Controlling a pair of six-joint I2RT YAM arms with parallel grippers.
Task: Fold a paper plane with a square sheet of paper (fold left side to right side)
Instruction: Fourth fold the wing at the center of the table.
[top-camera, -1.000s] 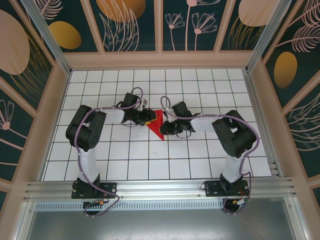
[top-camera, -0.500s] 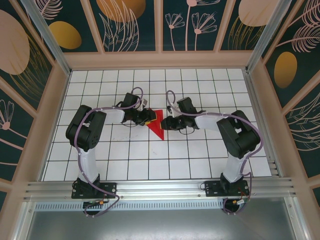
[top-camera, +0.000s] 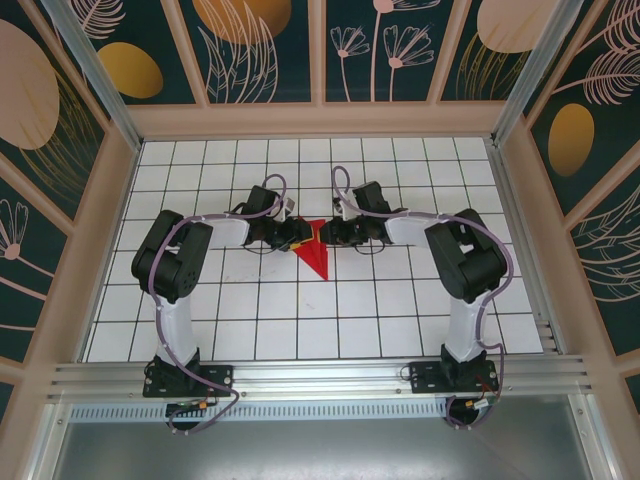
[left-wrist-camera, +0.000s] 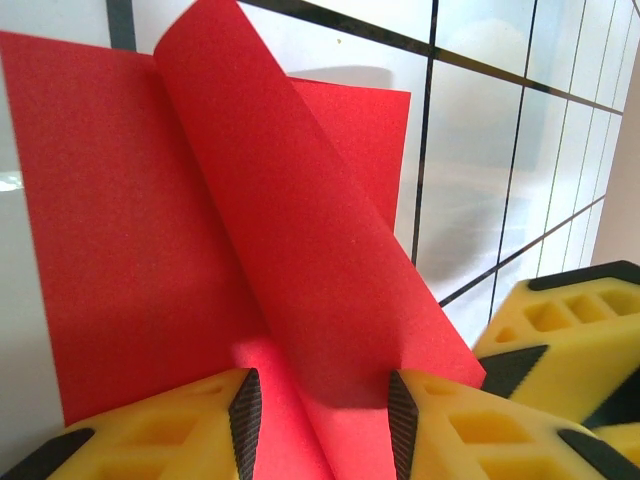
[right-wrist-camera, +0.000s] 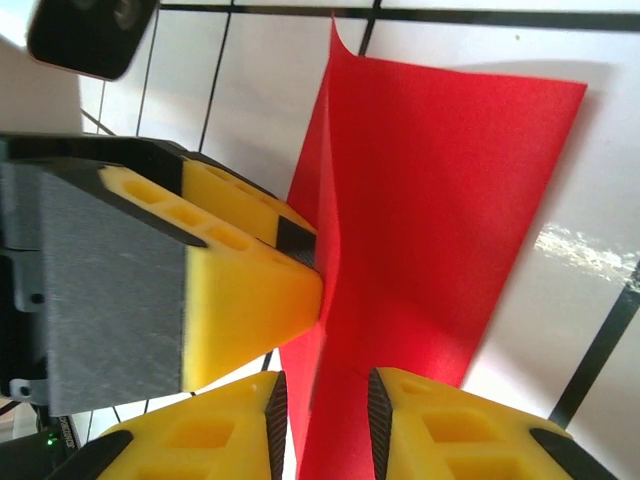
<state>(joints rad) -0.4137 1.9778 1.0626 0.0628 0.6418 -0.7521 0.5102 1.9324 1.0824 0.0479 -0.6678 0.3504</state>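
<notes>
Closest to me at the near edge is the aluminium rail (top-camera: 320, 372), with the left arm (top-camera: 170, 320) and right arm (top-camera: 462, 325) bolted onto it and purple cables (top-camera: 172, 240) looping along them. Past that is the white table (top-camera: 260, 320) with its black grid lines. Both arms reach inward and meet around the middle of it, a bit toward the far side, nose to nose over the red sheet of paper (top-camera: 313, 256).

The paper is plain bright red. From above it reads as a narrow wedge with its point aimed back toward the bases. Part of it lies flat on the tiles, and one flap stands up in a soft curve rather than being creased down.

The left gripper (left-wrist-camera: 322, 385) has its yellow jaws partly apart, straddling that raised flap. The flap leans on one black pad, and I don't see it pinched. The right gripper (right-wrist-camera: 325, 385) sits just across from it, its jaws a narrow gap apart. The paper's upright edge stands in that slot, loose rather than clamped. In the right wrist view, one yellow finger of the left gripper touches the fold from the side. The two sets of fingers are just beside each other.

Farther back, the wood-framed wall panels (top-camera: 260, 45) are dark teal with pale line-drawn flowers and gold ovals, all pattern.
</notes>
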